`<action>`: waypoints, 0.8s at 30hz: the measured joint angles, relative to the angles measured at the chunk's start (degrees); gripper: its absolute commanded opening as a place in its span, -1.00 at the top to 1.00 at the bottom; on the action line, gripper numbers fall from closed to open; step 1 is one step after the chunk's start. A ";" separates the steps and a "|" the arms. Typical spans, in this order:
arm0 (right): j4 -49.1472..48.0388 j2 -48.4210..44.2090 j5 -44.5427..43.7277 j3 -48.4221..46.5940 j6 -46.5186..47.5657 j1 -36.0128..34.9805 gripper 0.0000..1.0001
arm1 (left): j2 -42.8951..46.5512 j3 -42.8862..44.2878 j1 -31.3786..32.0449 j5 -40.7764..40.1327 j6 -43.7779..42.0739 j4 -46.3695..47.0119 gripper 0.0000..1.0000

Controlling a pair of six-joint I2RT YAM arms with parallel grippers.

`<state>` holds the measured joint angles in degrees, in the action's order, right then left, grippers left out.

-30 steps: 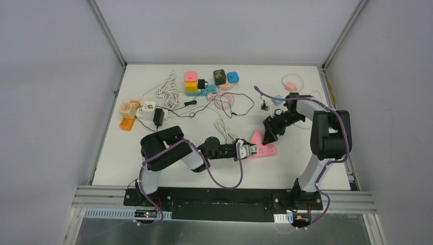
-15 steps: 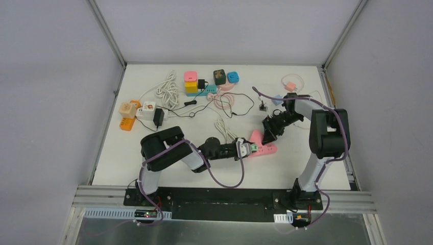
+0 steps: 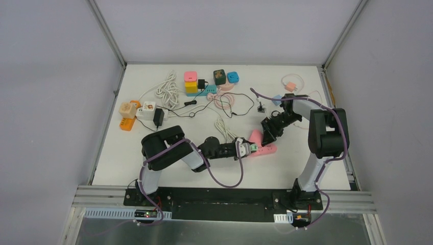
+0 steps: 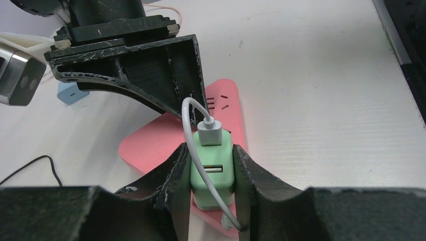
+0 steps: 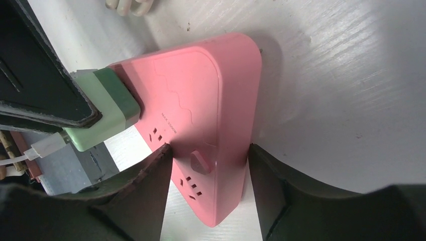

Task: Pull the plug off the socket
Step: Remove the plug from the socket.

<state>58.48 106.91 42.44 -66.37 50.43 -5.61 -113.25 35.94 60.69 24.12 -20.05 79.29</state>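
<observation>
A pink power strip [image 3: 266, 148] lies at mid-table, raised on its edge. A green USB plug [image 4: 212, 173] with a white cable sits against its face. My left gripper [image 4: 211, 170] is shut on the green plug, one finger on each side. My right gripper [image 5: 208, 165] is closing on the end of the pink strip [image 5: 211, 100], and its black fingers [image 4: 135, 65] show behind the strip in the left wrist view. In the right wrist view the green plug [image 5: 103, 108] still meets the strip. In the top view the left gripper [image 3: 248, 149] and right gripper [image 3: 266, 133] are close together.
Coloured cube sockets [image 3: 190, 81], a teal strip [image 3: 204, 92], white coiled cables [image 3: 167, 89] and black cables [image 3: 204, 108] lie at the back. Orange and white adapters [image 3: 134, 111] sit at the left. A pink charger [image 3: 291, 86] and a light blue block [image 3: 277, 99] lie at the back right.
The right gripper has closed further around the pink strip. The left gripper is still shut on the green plug.
</observation>
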 measured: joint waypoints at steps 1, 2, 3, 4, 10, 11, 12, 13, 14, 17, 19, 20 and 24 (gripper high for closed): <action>0.11 0.00 -0.09 0.00 -0.11 -0.17 -0.17 | 0.00 0.07 -0.35 0.07 1.44 0.04 1.00; 0.13 0.00 -0.22 0.00 -0.26 -0.33 -0.17 | 0.00 0.24 -0.92 0.24 3.41 0.04 1.00; 0.15 0.00 -0.26 0.00 -0.39 -0.46 -0.16 | 0.00 0.48 -1.51 0.48 5.88 0.00 1.00; 0.15 0.00 -0.33 0.00 -0.50 -0.57 -0.16 | 0.00 0.70 -2.05 0.68 7.91 -0.09 1.00; 0.07 0.00 -0.70 -0.09 -1.01 -0.66 -0.15 | 0.00 0.74 -2.99 2.60 9.51 -0.22 1.00; 0.07 0.00 -0.74 -0.09 -1.07 -0.66 -0.15 | 0.00 0.55 -2.99 2.91 8.50 -0.17 1.00; 0.09 0.00 -0.79 -0.09 -1.14 -0.66 -0.15 | 0.00 0.39 -2.99 3.15 7.52 -0.13 1.00; 0.11 0.00 -0.83 -0.09 -1.20 -0.68 -0.15 | 0.00 0.22 -2.97 3.30 6.64 0.00 1.00; 0.11 0.00 -0.90 -0.09 -1.31 -0.70 -0.15 | 0.00 0.13 -2.97 3.45 5.92 0.02 1.00; 0.13 0.00 -1.09 -0.15 -1.51 -0.76 -0.14 | 0.00 0.17 -2.97 3.67 5.97 0.02 1.00; 0.13 0.00 -1.14 -0.15 -1.53 -0.76 -0.14 | 0.00 0.44 -3.10 4.33 7.19 -0.04 1.00; 0.13 0.00 -1.14 -0.15 -1.53 -0.79 -0.14 | 0.00 0.57 -3.45 4.57 7.74 -0.22 1.00; 0.13 0.00 -1.20 -0.15 -1.70 -0.79 -0.14 | 0.00 0.72 -3.69 5.40 8.00 -0.44 1.00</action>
<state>58.61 106.91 41.23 -66.52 48.73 -6.39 -113.25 36.67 56.99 29.52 -12.05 78.85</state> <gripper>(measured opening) 0.578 0.309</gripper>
